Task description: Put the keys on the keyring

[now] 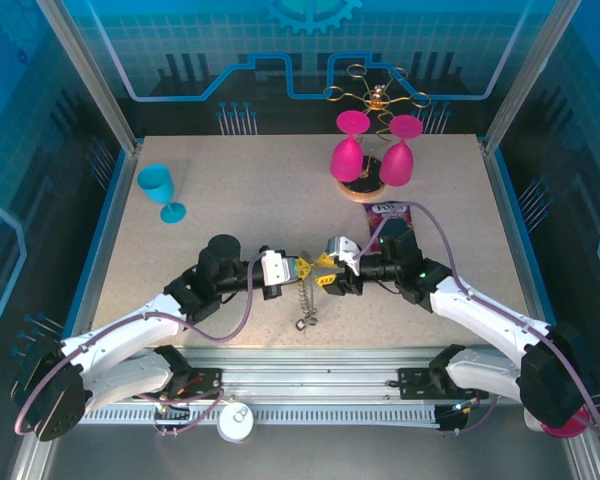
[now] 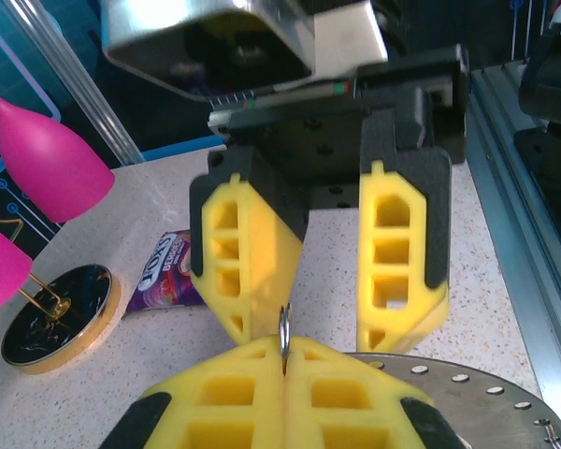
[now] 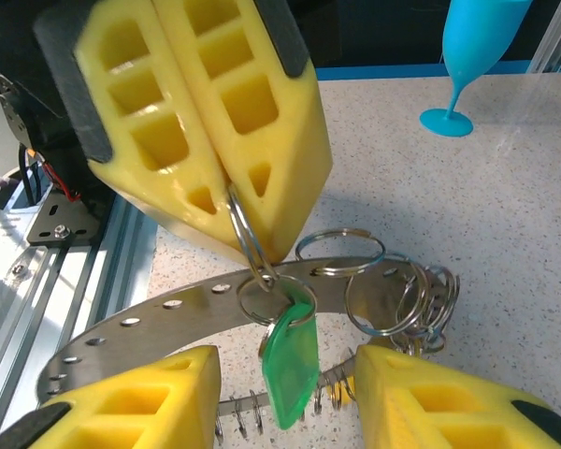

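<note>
Small green plastic tag hung from a silver split ring (image 3: 246,234) pinched by the fully closed left claw (image 3: 238,210), at the flat perforated metal keyring (image 3: 150,313). Right claw (image 3: 285,393), half-open and empty, straddled them; closing carelessly could knock the ring free.

This is looking like a robotics lab cell: silver aluminium frame posts (image 1: 92,72) and blue circuit-printed wall panels (image 1: 180,40) are enclosing a speckled beige tabletop (image 1: 260,190), with two white robot arms (image 1: 120,345) bolted to a slotted aluminium rail (image 1: 310,385).
</note>
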